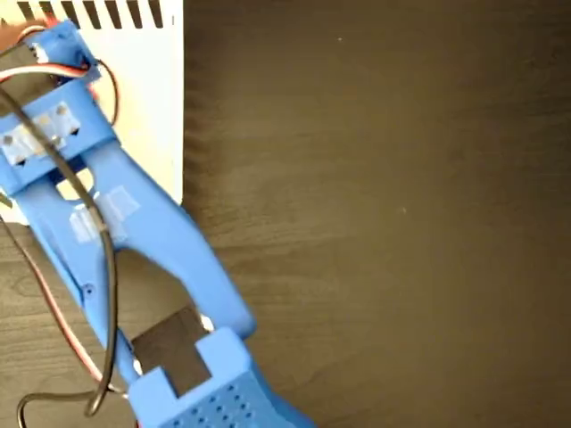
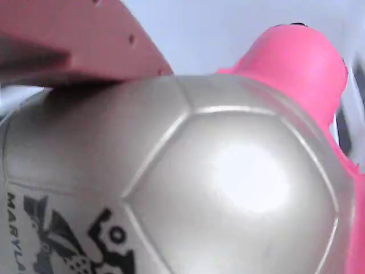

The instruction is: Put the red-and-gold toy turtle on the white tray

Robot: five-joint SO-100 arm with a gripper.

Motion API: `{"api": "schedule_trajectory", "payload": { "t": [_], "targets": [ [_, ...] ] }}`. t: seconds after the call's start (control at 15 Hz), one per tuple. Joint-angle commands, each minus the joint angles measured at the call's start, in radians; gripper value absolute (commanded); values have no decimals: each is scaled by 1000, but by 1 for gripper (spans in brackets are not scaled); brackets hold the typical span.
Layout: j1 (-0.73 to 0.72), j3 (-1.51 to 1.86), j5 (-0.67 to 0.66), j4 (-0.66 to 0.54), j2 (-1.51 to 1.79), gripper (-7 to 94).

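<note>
One finger (image 2: 74,45) presses the red-and-gold toy turtle (image 2: 188,182), so your gripper (image 2: 97,85) seems clamped on it, over the white tray (image 1: 147,107); open too high and you risk it bouncing off the edge

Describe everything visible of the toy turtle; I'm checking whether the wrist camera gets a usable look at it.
The toy turtle fills nearly the whole wrist view, very close to the lens. Its domed shell looks glossy and pale metallic, with raised seams dividing it into panels and a bright glare spot. A black printed mark with lettering sits at the lower left. A rounded pinkish-red part, probably the head or a leg, sticks up at the upper right. A reddish pincer finger rests against the shell's upper left. White surface shows behind it. The fixed view does not show it.
</note>
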Motion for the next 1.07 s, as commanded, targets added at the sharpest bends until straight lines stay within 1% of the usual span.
{"api": "schedule_trajectory", "payload": {
  "t": [0.0,0.2,0.6,0.73,0.87,1.0],
  "targets": [
    [26,-69,-34,97,66,0],
    [54,-69,-83,140,61,0],
    [61,-55,-118,109,-2,0],
    [61,-55,-115,77,-26,1],
    [64,-74,-110,64,-55,4],
    [66,-74,-110,63,-57,12]
  ]
}}
